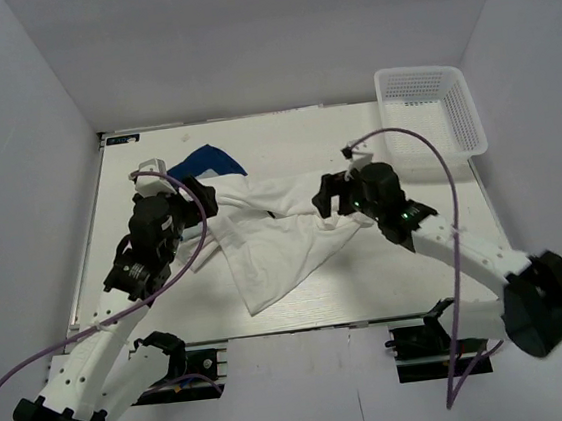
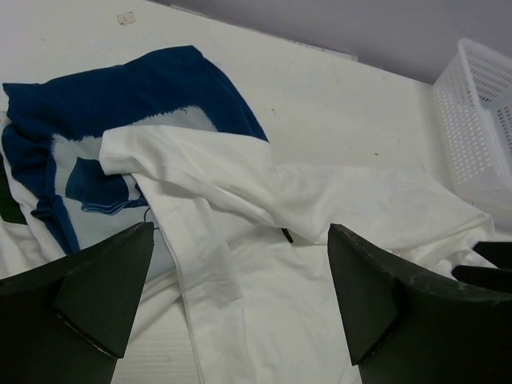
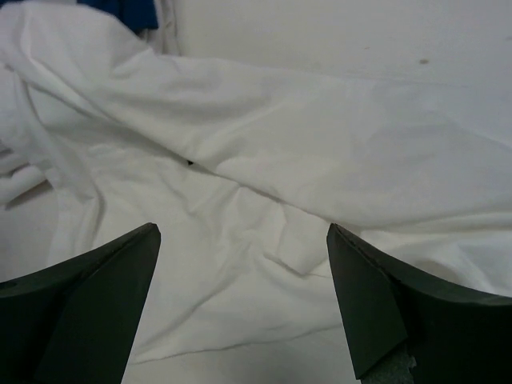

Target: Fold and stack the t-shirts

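A crumpled white t-shirt (image 1: 279,241) lies spread over the middle of the table. A blue t-shirt (image 1: 211,163) with a white print lies partly under it at the back left; in the left wrist view the blue shirt (image 2: 120,104) shows beside a white sleeve (image 2: 200,232). My left gripper (image 1: 199,194) is open above the white shirt's left edge, holding nothing (image 2: 240,304). My right gripper (image 1: 328,197) is open above the shirt's right part, holding nothing (image 3: 240,304). White cloth (image 3: 320,152) fills the right wrist view.
A white mesh basket (image 1: 429,109) stands at the back right of the table (image 1: 283,130). White walls enclose the table on three sides. Purple cables loop along both arms.
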Robot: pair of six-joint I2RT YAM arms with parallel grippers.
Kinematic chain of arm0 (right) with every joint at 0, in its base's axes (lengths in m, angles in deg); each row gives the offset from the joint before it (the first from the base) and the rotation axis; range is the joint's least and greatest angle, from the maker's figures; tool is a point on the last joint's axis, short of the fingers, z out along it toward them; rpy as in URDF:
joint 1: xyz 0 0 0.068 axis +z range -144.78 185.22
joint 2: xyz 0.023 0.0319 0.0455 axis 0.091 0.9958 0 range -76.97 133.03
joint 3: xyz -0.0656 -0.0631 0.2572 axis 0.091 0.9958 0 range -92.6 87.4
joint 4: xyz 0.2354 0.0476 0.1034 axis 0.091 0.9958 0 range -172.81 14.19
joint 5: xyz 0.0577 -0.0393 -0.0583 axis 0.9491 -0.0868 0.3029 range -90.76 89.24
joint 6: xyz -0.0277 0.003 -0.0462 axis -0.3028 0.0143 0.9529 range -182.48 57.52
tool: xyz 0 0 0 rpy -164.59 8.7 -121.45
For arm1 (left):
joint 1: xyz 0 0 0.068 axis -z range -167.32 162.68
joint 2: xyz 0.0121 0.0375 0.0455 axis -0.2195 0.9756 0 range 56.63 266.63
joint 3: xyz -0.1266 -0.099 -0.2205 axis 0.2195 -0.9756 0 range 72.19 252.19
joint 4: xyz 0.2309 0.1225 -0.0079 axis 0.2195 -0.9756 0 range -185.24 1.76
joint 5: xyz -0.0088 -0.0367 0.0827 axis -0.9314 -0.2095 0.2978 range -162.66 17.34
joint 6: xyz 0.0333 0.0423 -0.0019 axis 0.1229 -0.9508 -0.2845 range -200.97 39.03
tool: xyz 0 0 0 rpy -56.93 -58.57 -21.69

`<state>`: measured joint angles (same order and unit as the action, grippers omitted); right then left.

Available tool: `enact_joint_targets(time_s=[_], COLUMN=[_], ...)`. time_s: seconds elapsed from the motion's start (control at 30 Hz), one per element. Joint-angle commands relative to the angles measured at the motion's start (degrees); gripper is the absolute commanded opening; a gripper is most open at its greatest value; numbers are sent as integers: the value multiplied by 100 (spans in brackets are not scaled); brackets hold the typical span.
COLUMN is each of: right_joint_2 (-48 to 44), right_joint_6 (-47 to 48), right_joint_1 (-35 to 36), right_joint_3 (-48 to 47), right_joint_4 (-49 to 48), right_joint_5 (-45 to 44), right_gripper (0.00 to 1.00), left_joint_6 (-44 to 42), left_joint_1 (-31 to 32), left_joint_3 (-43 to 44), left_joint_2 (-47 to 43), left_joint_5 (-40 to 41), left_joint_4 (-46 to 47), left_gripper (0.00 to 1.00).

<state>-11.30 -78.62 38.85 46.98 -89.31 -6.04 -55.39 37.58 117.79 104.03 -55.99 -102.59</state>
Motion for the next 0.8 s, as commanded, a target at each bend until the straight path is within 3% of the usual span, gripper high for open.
enact_joint_targets(time_s=[0.0, 0.03, 0.13, 0.23, 0.33, 0.5, 0.77], right_joint_2=[1042, 1714, 2378, 3659, 4575, 4657, 2937], right_joint_6=[260, 269, 313, 305, 200, -203, -1187], right_joint_1=[205, 301, 486, 592, 662, 689, 566], right_joint_3=[-954, -1098, -1854, -2565, -3286, -2972, -261], right_joint_4=[-518, -580, -580, -572, 60, -44, 8], right_joint_5=[1045, 1116, 968, 897, 932, 871, -104], right_gripper=[90, 90, 90, 90, 90, 90, 90], left_joint_6=[-28, -27, -27, 26, 87, 245, 807], left_joint_1=[-30, -30, -30, -30, -30, -30, -30], left_joint_3=[-96, -96, -96, -96, -96, -96, 202], left_joint_2=[-46, 23, 24, 77, 138, 305, 805], left_joint_5=[231, 301, 302, 302, 363, 487, 988], left_joint_4=[2, -93, -165, -165, -296, -401, -753], left_gripper=[99, 99, 99, 99, 99, 99, 99])
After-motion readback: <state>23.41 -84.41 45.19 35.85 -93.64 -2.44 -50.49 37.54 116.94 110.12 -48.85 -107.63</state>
